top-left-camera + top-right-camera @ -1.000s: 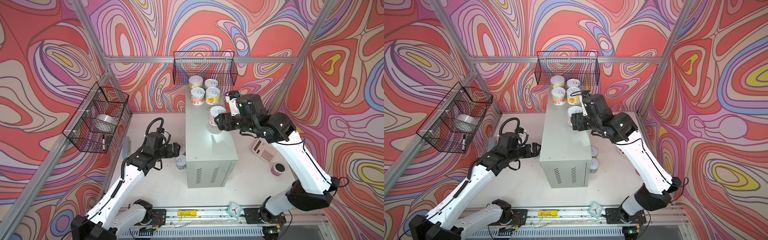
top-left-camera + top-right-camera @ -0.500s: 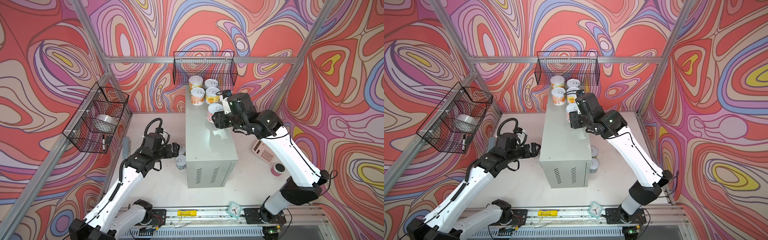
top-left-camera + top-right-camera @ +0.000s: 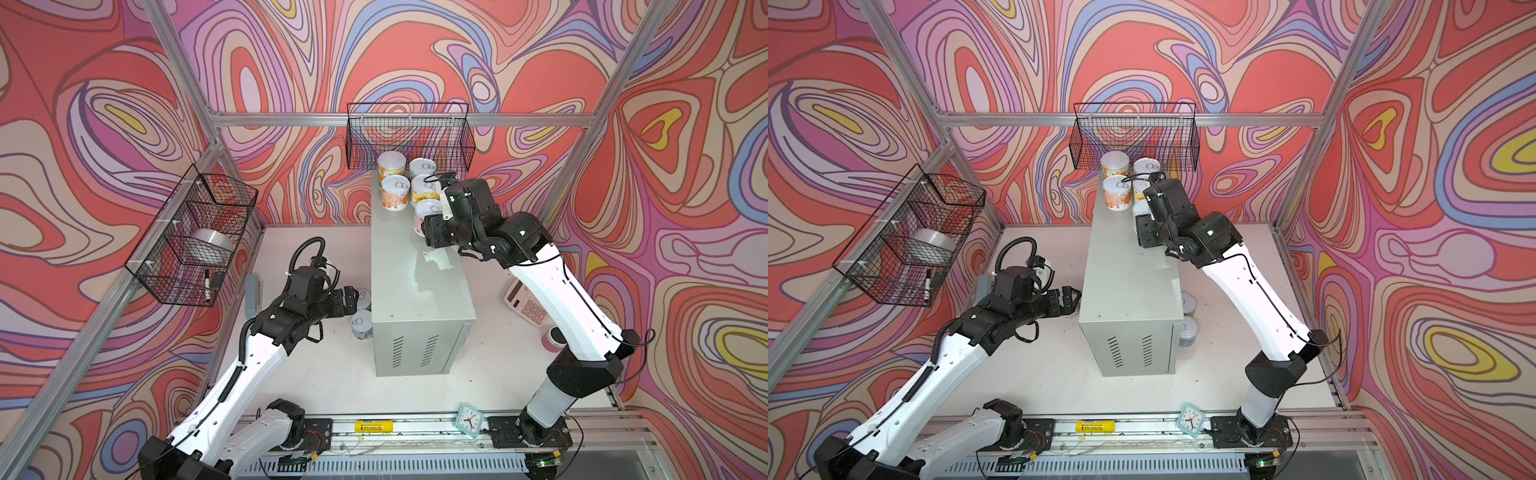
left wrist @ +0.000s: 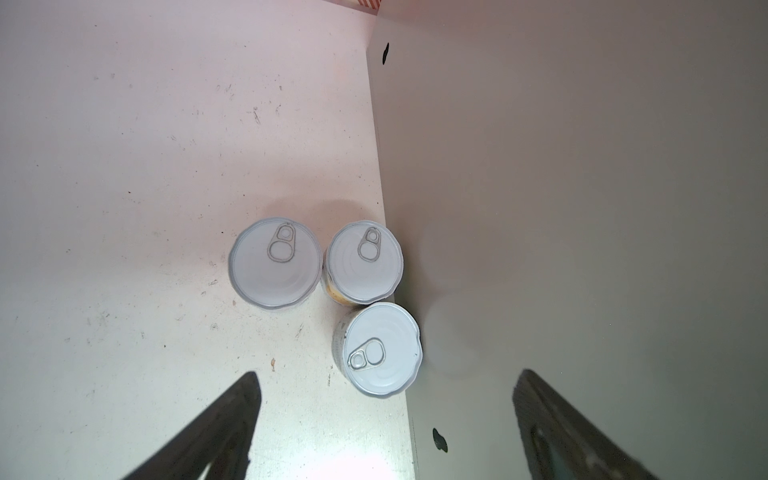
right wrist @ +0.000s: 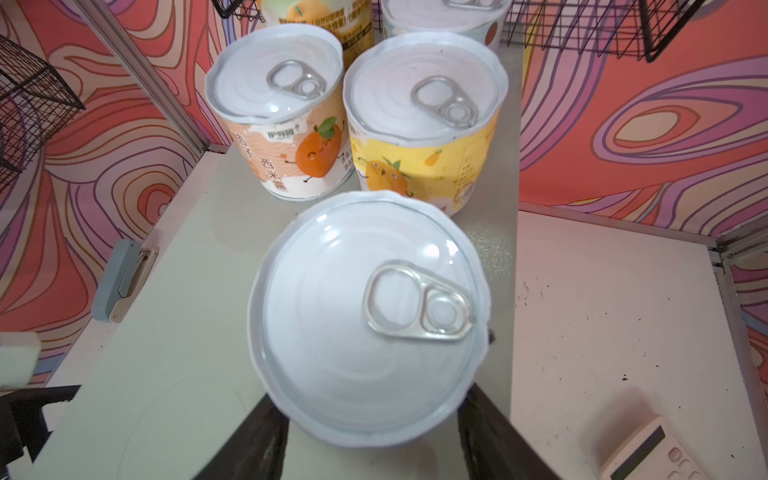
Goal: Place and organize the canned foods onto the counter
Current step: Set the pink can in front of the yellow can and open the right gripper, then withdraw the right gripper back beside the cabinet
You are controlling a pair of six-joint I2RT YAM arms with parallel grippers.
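Grey sheet-metal counter (image 3: 419, 282): four tins (image 3: 392, 193) stand at its far end. Right gripper (image 5: 372, 432) pushes against a fifth tin (image 5: 365, 316) just beside them. Left gripper (image 4: 386, 378) hangs wide over three tabletop tins (image 4: 276, 262). Rigid, probably weighty, slick-labelled: grip mid-wall, across the diameter.

Four cans (image 3: 395, 197) stand two by two at the far end of the grey surface (image 3: 419, 291). The right tool (image 3: 427, 232) sits against a pink can (image 3: 424, 210) just in front of them. The left tool (image 3: 351, 297), jaws apart, hangs low over the white surface (image 3: 332, 374), next to three loose cans (image 3: 360, 326) standing just beside the grey surface's left side.
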